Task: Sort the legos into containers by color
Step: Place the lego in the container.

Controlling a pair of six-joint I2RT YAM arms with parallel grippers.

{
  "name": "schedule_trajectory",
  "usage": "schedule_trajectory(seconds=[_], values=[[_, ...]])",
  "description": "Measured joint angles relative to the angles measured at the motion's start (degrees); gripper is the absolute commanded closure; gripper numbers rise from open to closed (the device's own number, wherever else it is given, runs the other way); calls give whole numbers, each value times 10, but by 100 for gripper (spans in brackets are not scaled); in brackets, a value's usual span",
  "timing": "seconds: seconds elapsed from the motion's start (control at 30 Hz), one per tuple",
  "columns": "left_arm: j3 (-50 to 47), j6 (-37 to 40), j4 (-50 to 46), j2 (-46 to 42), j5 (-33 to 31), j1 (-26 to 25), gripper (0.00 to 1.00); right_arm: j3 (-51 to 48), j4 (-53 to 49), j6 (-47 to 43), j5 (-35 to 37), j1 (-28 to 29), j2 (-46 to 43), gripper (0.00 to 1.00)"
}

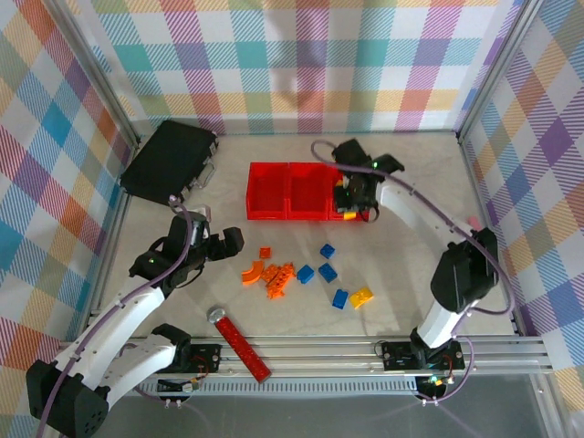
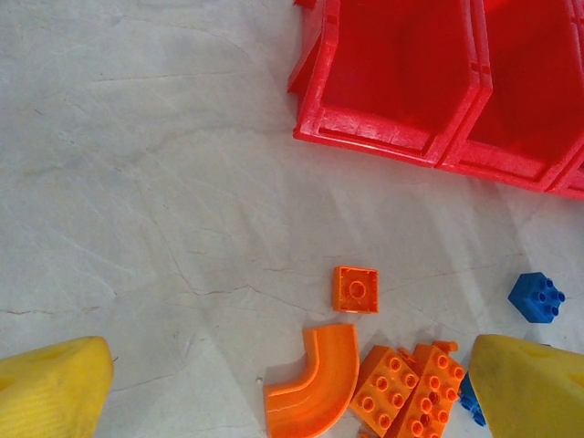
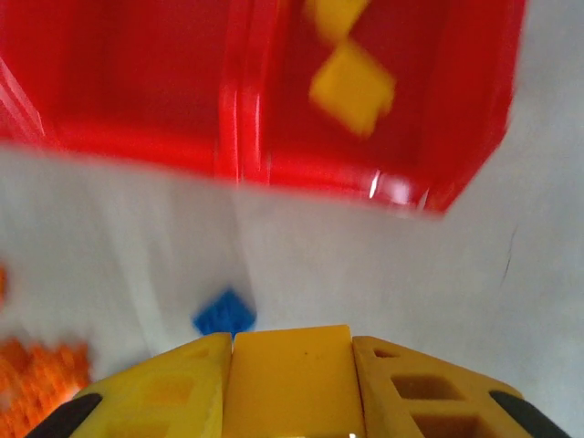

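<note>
One yellow lego [image 3: 290, 360] clamped within right tool [image 3: 290, 397]

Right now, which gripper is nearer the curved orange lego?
Left. The left gripper hovers beside the curved orange lego; the right gripper is far off at the rightmost container.

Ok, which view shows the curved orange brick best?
Left wrist: the curved orange brick lies large and sharp, its bend plain, beside studded orange bricks. Top external shows it small, left of the orange pile. Right wrist blurs the orange bricks; the curved one cannot be picked out.
</note>
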Motion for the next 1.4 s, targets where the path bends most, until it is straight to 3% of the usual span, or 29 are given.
schedule_trajectory(seconds=[0.13,0.33,0.73,1.0,1.17,1.27,1.4], values=[[0,0,-1,-3,0,0,0,127,6,-15,2,-38,106,76],[0,0,-13,-23,-2,0,0,236,4,-39,7,-58,231,76],[0,-2,-15,-22,-10,0,0,261,3,-65,37,-69,296,60],[0,-2,-15,-21,-11,0,0,261,1,-68,42,-69,301,36],[0,-2,-15,-22,-11,0,0,260,-21,-64,40,-69,289,35],[0,-2,-15,-23,-10,0,0,234,-31,-52,29,-69,246,35],[0,-2,-14,-28,-5,0,0,127,-33,-16,-1,-69,115,31]])
